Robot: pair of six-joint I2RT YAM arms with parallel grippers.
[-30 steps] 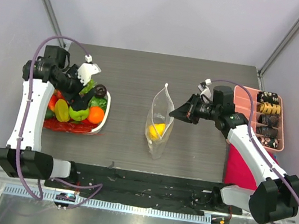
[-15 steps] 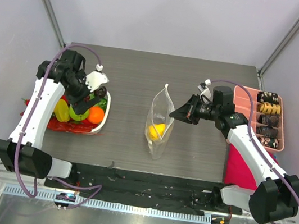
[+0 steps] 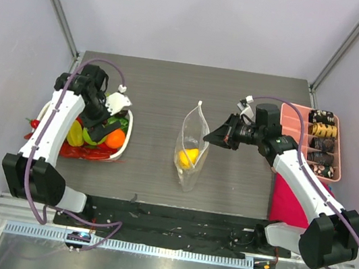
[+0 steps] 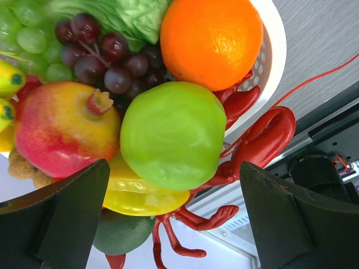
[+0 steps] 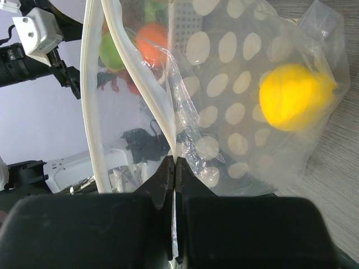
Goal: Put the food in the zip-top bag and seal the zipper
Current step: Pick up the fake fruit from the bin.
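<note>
Stood by the table [image 3: 173,86] watching this one. The left gripper [image 4: 174,163] was spread wide open, pointing down into the white basket [image 4: 273,50] with nothing in it. Right between its fingers sat the green apple [image 4: 171,137] — couldn't tell if either finger touched it. On one finger's side, a red fruit [image 4: 61,129] with a little crown was pressed against the apple, and a long yellow fruit [image 4: 140,197] was tucked under both. Further from the fingers came the orange [image 4: 210,39], a bunch of dark grapes [image 4: 106,56] and a leafy green piece [image 4: 137,17] at the far side. A red lobster [image 4: 261,137] toy hung over the basket rim by the other finger.

The right gripper [image 5: 175,168] was pressed together, pinching the zip-top bag [image 5: 235,78] at its mouth edge. One half of the zipper [image 5: 92,84] strip ran in between the fingertips and the other half stood apart from it, so the mouth gaped. The bag stood up on the table — beyond the fingers, down in its bottom, lay a round yellow fruit [image 5: 294,98]. Well behind that gripper, at the table's edge, was a pink tray [image 3: 299,123] of rolled-up patterned socks.
</note>
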